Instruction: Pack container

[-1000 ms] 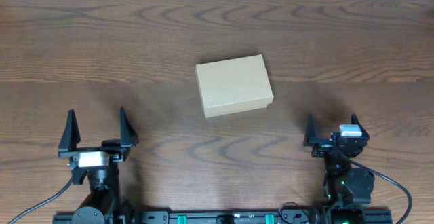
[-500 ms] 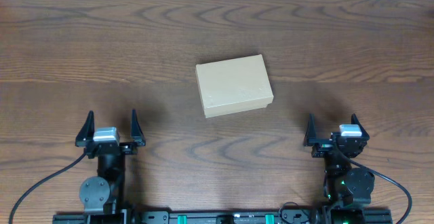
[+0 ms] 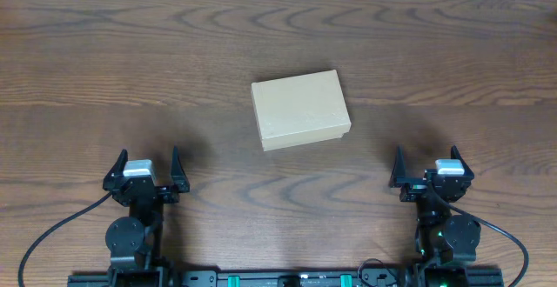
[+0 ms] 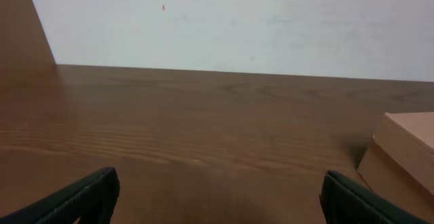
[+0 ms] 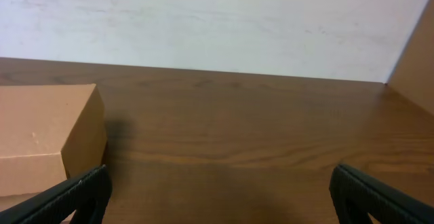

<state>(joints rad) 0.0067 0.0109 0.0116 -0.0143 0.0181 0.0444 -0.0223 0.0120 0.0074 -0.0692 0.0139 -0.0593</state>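
Note:
The container (image 3: 300, 109) is a small plain tan cardboard box lying shut in the middle of the wooden table. Its corner shows at the right edge of the left wrist view (image 4: 407, 149) and at the left of the right wrist view (image 5: 47, 132). My left gripper (image 3: 144, 167) rests open near the front left, well short of the box, with nothing between its fingers. Over at the front right, my right gripper (image 3: 429, 165) also stands open and empty, apart from the box.
The dark wooden table (image 3: 130, 61) stretches around the box. A pale wall (image 4: 237, 20) rises behind its far edge. Black arm bases and cables sit along the front edge.
My left gripper has shifted right and slightly back toward its base, turning to face the far edge. The right arm and the box have not moved.

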